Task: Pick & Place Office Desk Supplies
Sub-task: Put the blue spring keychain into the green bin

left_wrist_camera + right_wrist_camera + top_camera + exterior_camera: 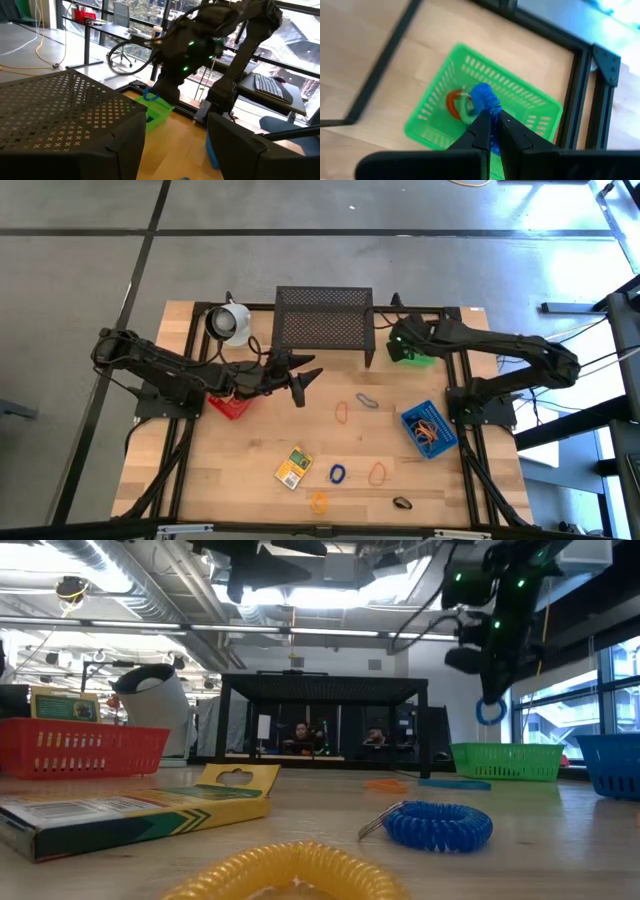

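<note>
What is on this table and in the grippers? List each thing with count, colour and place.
mesh stand: one, black, far edge, middle
desk lamp: one, white, left of the stand
red bin: one, under the left arm
green bin: one, below the right gripper, holding orange and green loops
blue bin: one, right side, holding orange loops
yellow packet: one, near the front
loose loops: six; two orange, grey, blue, yellow, black
left gripper: open, mid-table
right gripper: shut on a blue coil loop
</note>
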Action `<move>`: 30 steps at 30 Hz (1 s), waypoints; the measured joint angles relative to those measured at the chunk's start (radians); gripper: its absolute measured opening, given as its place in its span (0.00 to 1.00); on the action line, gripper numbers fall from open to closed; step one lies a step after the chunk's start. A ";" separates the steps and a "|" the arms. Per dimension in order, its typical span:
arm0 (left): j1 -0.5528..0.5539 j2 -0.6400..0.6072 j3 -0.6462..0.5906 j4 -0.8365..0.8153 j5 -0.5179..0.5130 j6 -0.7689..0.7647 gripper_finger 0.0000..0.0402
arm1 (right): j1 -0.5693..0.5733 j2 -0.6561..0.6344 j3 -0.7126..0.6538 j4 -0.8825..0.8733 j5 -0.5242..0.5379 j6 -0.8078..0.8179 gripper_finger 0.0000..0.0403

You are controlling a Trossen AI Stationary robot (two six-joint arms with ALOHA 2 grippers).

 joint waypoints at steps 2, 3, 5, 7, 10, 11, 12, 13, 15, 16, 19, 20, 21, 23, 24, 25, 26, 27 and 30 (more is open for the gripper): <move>0.000 0.000 0.000 -0.002 0.000 -0.007 0.52 | -0.022 0.036 0.000 0.001 -0.016 -0.011 0.04; 0.000 0.000 0.000 -0.007 0.000 -0.011 0.52 | -0.032 0.053 0.000 0.002 -0.025 -0.018 0.04; -0.001 0.000 0.000 -0.023 0.000 -0.021 0.52 | -0.052 0.085 0.000 0.008 -0.048 -0.042 0.04; -0.002 0.000 0.000 -0.039 0.000 -0.043 0.52 | -0.070 0.116 0.000 0.013 -0.076 -0.063 0.04; -0.002 0.000 0.000 -0.066 0.001 -0.073 0.52 | -0.081 0.160 0.000 0.014 -0.085 -0.061 0.04; -0.002 0.000 0.000 -0.073 0.001 -0.083 0.52 | -0.080 0.170 0.000 0.016 -0.085 -0.059 0.04; -0.002 0.000 0.000 -0.077 0.001 -0.091 0.52 | -0.080 0.179 0.000 0.017 -0.086 -0.058 0.04; -0.002 0.000 0.000 -0.080 0.001 -0.093 0.52 | -0.080 0.188 0.000 0.017 -0.089 -0.058 0.04; -0.002 0.000 0.000 -0.081 0.001 -0.094 0.52 | -0.079 0.200 0.000 0.018 -0.093 -0.058 0.04; -0.002 0.000 0.000 -0.081 0.001 -0.094 0.52 | -0.080 0.204 0.000 0.018 -0.092 -0.058 0.04; -0.002 0.000 0.000 -0.081 0.008 -0.094 0.52 | -0.080 0.207 0.000 0.018 -0.092 -0.041 0.06; -0.002 0.000 0.000 -0.081 0.009 -0.094 0.52 | -0.079 0.207 0.000 0.018 -0.092 -0.032 0.07; -0.002 0.000 0.000 -0.081 0.009 -0.094 0.52 | -0.079 0.207 0.000 0.018 -0.092 -0.028 0.09; -0.002 0.000 0.000 -0.081 0.009 -0.102 0.52 | -0.080 0.207 0.000 0.018 -0.092 -0.029 0.14; -0.002 0.000 0.000 -0.081 0.009 -0.108 0.52 | -0.080 0.207 0.000 0.018 -0.091 -0.029 0.17; -0.002 0.000 0.000 -0.081 0.009 -0.111 0.52 | -0.079 0.207 0.000 0.018 -0.090 -0.029 0.19; -0.002 0.000 0.000 -0.081 0.009 -0.112 0.52 | -0.079 0.207 0.000 0.018 -0.087 -0.029 0.22; -0.002 0.000 0.000 -0.081 0.009 -0.112 0.52 | -0.080 0.207 0.000 0.018 -0.085 -0.029 0.25; -0.002 0.000 0.000 -0.081 0.009 -0.117 0.52 | -0.080 0.207 0.000 0.017 -0.085 -0.029 0.34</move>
